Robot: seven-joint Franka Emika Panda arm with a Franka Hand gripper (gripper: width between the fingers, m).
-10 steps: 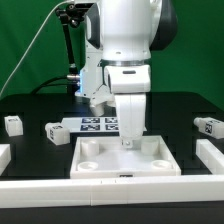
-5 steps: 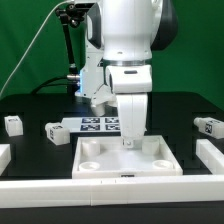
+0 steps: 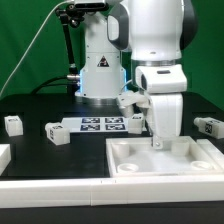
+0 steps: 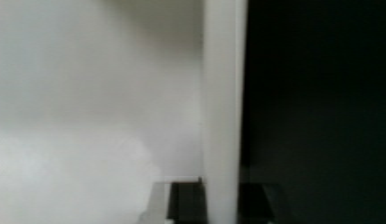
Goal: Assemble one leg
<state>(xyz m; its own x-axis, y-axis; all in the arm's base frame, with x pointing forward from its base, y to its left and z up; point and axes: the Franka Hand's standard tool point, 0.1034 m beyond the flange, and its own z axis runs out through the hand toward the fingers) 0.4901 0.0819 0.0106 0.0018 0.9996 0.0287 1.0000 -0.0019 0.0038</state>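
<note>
Exterior view: the leg lies loose on the black table at the exterior view's right. It is probably light, stiff, slick plastic, best gripped across its flat sides. The tool is clamped on the panel rim.

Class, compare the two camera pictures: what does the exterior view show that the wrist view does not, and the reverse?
Only the exterior view: the arm, the marker board and a loose leg. Only the wrist view: a close look at the tabletop rim running between the hand fingertips. Both: the white tabletop on the black table.
</note>
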